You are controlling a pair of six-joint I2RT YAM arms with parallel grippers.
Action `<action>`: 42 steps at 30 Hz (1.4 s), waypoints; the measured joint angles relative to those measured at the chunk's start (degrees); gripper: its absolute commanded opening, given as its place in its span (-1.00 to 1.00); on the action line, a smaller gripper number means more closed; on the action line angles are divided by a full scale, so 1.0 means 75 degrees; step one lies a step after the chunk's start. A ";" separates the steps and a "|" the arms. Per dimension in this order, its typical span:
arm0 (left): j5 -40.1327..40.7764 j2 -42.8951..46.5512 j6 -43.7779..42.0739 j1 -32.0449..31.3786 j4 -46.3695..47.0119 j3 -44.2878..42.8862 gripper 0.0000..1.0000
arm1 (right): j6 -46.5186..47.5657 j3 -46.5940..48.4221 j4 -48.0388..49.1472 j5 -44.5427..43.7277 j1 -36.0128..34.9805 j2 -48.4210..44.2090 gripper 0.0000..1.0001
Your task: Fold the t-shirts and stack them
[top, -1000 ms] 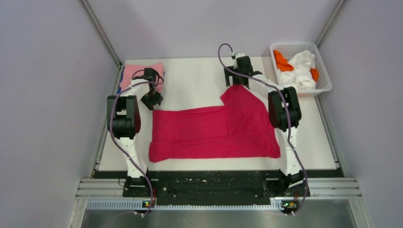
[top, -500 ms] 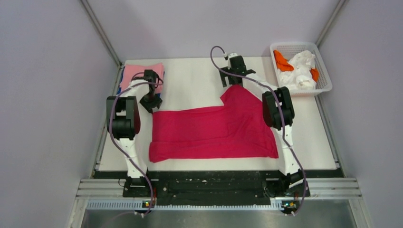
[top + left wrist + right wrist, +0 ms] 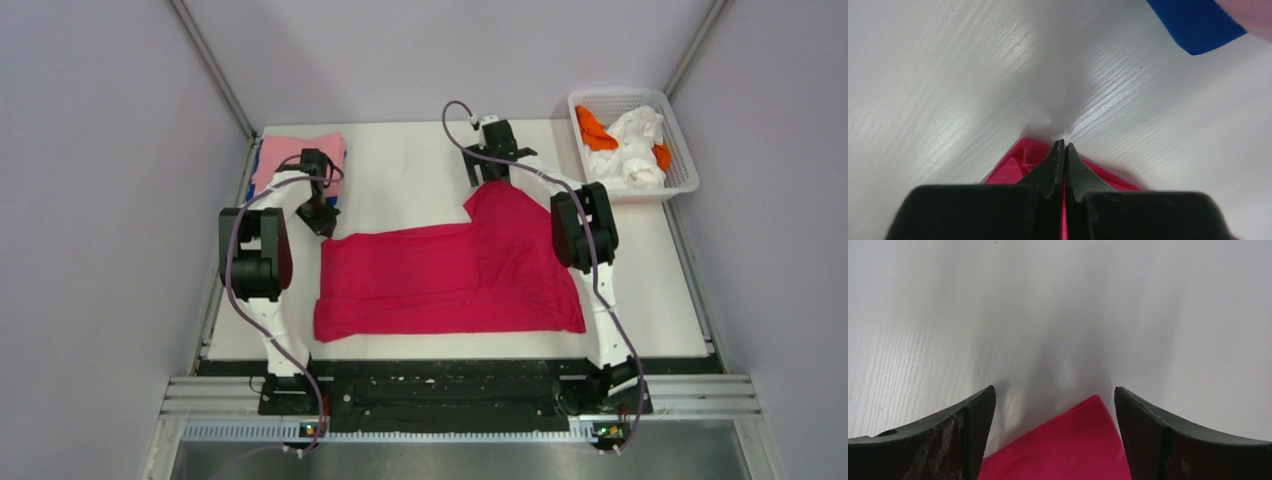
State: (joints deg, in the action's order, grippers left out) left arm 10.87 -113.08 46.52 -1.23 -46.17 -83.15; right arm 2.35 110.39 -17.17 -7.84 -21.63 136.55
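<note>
Right arm swung left over the last second, elbow included. Left arm's elbow nudged outward.

Left gripper [image 3: 1063, 145]: jaws fully closed, tips meeting, pinching a corner of the crimson t-shirt [image 3: 450, 275]. Red cloth shows on both sides of the tips and in the seam between the fingers.

Right gripper [image 3: 1054, 388]: jaws spread wide, holding nothing. The shirt's pointed far corner lies between them, flat on the table [image 3: 420, 170].

Rest of the shirt is spread out behind both sets of jaws. Blue t-shirt [image 3: 1198, 22] is ahead of the left jaws, apart from them, with the pink t-shirt [image 3: 285, 155] lying on it.

White woodgrain tabletop, pale lilac walls [image 3: 100, 200]. White basket [image 3: 615, 94] with white and orange cloths [image 3: 635, 140] sits off to the right gripper's right.
</note>
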 measured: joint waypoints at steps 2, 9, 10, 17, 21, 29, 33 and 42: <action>-0.0023 0.0000 -0.0023 0.0000 0.0026 0.0015 -1.00 | 0.0003 0.0000 -0.0003 0.0029 0.0000 0.0000 0.65; -0.0152 0.0530 -0.0201 0.0000 0.0344 0.0708 -1.00 | -0.0003 -0.0029 -0.0017 0.0070 -0.0017 0.0000 0.58; -0.0189 0.0667 -0.0227 0.0000 0.0382 0.0813 -1.00 | -0.0012 -0.0079 0.0038 0.0047 -0.0026 -0.0015 0.58; -0.0437 0.1527 -0.0402 0.0000 0.0697 0.1338 -1.00 | -0.0064 -0.0414 0.0213 -0.0458 -0.0099 -0.0204 0.59; -0.0490 0.1699 -0.0449 0.0000 0.0766 0.1524 -1.00 | -0.0137 -0.0507 0.0245 -0.0676 -0.0105 -0.0256 0.53; -0.0338 0.1711 -0.0551 0.0000 0.0621 0.1588 0.17 | -0.0414 -0.0670 0.0315 -0.0769 -0.0102 -0.0335 0.53; -0.0256 0.1690 -0.0527 0.0000 0.0606 0.1585 0.15 | -0.0472 -0.0699 0.0332 -0.0772 -0.0102 -0.0341 0.52; -0.0297 0.1134 -0.0466 0.0000 0.0662 0.1332 -1.00 | -0.0493 -0.0787 0.0376 -0.0769 -0.0096 -0.0385 0.30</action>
State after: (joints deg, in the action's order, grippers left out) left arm 8.64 -104.57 43.03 -1.23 -41.21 -73.17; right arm -1.34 104.49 -14.35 -13.61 -22.35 133.67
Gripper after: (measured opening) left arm 0.204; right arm 0.727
